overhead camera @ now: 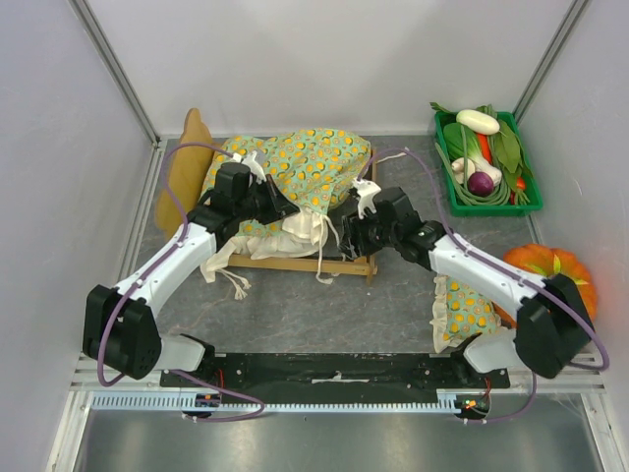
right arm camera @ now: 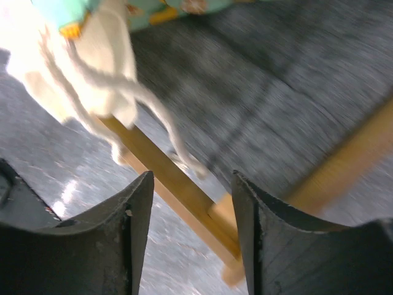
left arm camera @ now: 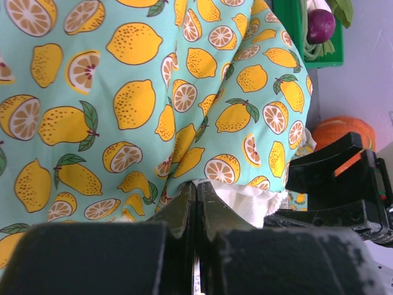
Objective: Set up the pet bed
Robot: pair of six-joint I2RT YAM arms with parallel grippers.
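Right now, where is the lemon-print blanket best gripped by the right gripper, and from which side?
Probably at the lemon-print blanket's white ruffled hem, coming from the near side. That hem hangs loose over the pet bed's near rail, thin enough to pinch, and the open right gripper faces it.

You get bright, even light from above, with only soft shadows on the table [overhead camera: 324,315]. Past the right gripper [right arm camera: 191,178], the rail of the pet bed [right arm camera: 178,190] and the blanket [right arm camera: 104,55] are smeared and blurry. Ahead of the left gripper [left arm camera: 195,184], the blanket looks sharp and bright, but the gripper's own fingers [left arm camera: 178,212] are dark and fuzzy.
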